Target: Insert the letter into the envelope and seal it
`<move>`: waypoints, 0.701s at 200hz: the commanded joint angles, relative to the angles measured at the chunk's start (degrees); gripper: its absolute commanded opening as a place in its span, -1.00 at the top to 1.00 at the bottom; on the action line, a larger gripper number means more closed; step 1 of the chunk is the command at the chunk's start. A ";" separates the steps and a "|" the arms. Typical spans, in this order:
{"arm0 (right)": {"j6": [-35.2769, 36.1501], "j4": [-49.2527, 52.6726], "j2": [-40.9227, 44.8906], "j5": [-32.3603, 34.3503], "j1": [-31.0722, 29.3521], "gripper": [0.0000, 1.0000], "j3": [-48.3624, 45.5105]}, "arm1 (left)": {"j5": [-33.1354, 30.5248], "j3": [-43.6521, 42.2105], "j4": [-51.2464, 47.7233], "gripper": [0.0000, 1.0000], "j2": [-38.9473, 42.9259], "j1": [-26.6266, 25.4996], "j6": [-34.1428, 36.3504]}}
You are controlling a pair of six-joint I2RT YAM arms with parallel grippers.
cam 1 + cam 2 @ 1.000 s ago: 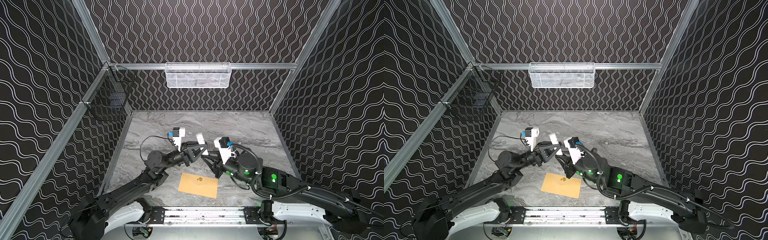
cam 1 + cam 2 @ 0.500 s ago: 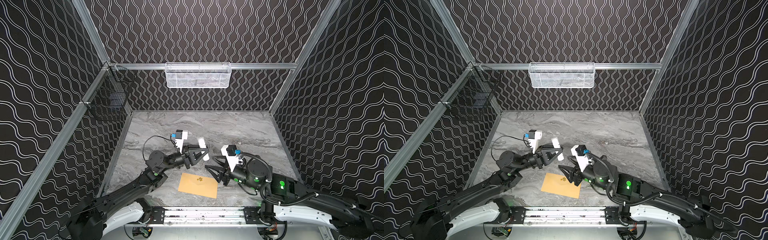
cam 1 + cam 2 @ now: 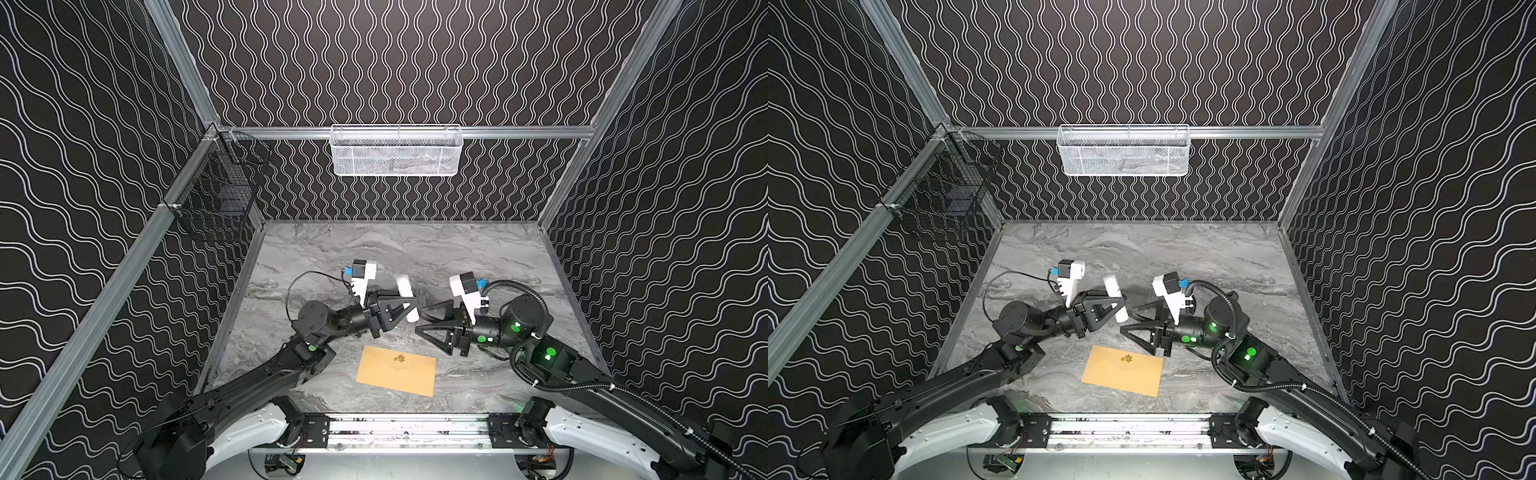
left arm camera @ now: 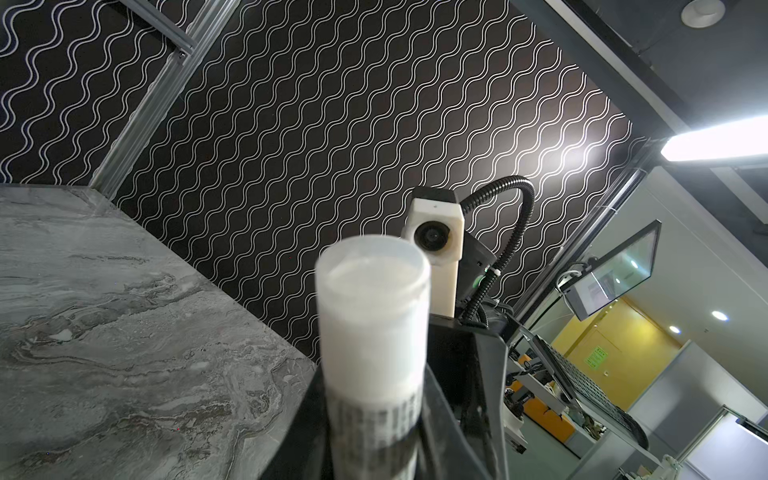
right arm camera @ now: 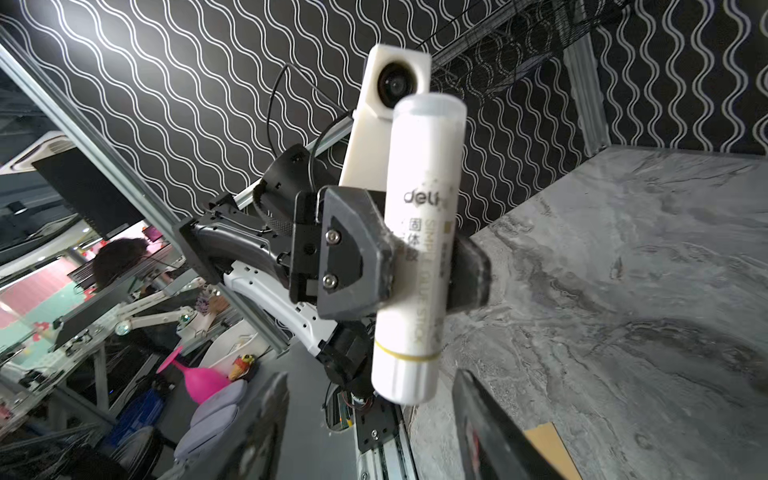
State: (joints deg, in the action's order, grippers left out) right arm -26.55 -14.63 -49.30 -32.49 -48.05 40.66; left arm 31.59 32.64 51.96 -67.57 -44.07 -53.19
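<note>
1. Grey marbled table [image 3: 478, 257], boxed in by dark wavy walls.
2. Left gripper [image 3: 411, 305] clamps a white glue stick [image 3: 403, 284] just beyond the envelope [image 3: 397, 376].
3. Right gripper [image 3: 420, 322] gapes empty, facing the stick, also beyond the envelope.
4. Envelope lies flat on the table.
5. Only the right wrist view shows the stick's label [image 5: 419, 249] clearly.

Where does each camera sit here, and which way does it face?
Top views: high in front, looking down toward the back wall; both arms, envelope, table.
Left wrist: on its arm, looks along the left claw, past its glue stick, at the right wrist camera.
Right wrist: on its arm, faces the gripped glue stick; open right claw at the edge.
Shared: both wrist views show the glue stick.
</note>
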 commanded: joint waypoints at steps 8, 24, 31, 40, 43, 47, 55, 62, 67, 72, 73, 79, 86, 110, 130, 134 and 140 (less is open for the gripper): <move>-0.72 -3.65 -1.41 -3.11 0.15 -0.22 1.08 | 0.36 0.01 2.88 1.00 -0.08 0.04 -0.08; -0.69 -3.72 -2.55 -3.19 0.24 -0.17 1.51 | 0.27 -0.10 2.59 1.00 0.12 0.04 0.19; -0.70 -3.86 -3.18 -3.27 0.24 -0.16 1.74 | 0.20 -0.19 2.68 1.00 0.22 0.04 0.20; -0.65 -4.02 -3.96 -3.54 0.33 -0.13 2.00 | 0.23 -0.21 2.80 1.00 0.21 0.04 0.25; -0.70 -4.03 -4.12 -3.54 0.33 -0.13 2.12 | 0.22 -0.21 2.90 1.00 0.22 0.04 0.24; -0.61 -4.00 -4.45 -3.50 0.33 -0.12 2.28 | 0.29 -0.21 2.96 1.00 0.32 0.04 0.11; -0.50 -4.00 -4.94 -3.54 0.46 -0.10 2.48 | 0.48 -0.21 3.21 1.00 0.16 0.04 -0.02; -0.48 -4.32 -5.38 -3.50 0.50 -0.07 2.58 | 0.53 -0.26 3.16 1.00 0.34 0.04 -0.06; -0.52 -4.37 -5.64 -3.34 0.64 -0.05 2.66 | 0.43 -0.36 3.02 1.00 0.63 0.04 0.00; -0.53 -4.46 -5.78 -3.16 0.69 -0.03 2.74 | 0.32 -0.46 2.86 1.00 0.79 0.04 0.26; -0.53 -4.49 -5.79 -3.13 0.69 -0.02 2.79 | 0.27 -0.51 2.87 1.00 0.83 0.04 0.27; -0.55 -4.73 -6.02 -3.18 0.81 0.00 2.76 | 0.15 -0.64 2.75 1.00 1.07 0.04 0.43; -0.58 -4.95 -6.27 -3.16 0.86 0.04 2.87 | 0.05 -0.74 2.34 1.00 1.32 0.04 0.70; -0.88 -5.84 -7.07 -3.19 1.20 0.17 3.00 | -0.10 -1.06 1.99 1.00 1.93 0.04 0.82; -1.05 -6.10 -7.99 -4.02 1.29 0.26 3.62 | -0.37 -1.35 1.51 1.00 2.08 0.04 1.37; -1.05 -6.14 -8.13 -4.19 1.34 0.27 3.74 | -0.52 -1.35 1.25 1.00 2.20 0.04 1.48; -1.11 -6.34 -8.26 -4.48 1.32 0.28 3.81 | -0.61 -1.42 1.06 1.00 2.18 0.04 1.59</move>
State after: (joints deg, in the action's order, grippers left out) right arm -27.27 -17.98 -57.01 -36.29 -46.92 43.62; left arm 30.65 31.38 52.58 -65.65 -44.10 -53.36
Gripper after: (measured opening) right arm 0.364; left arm 0.254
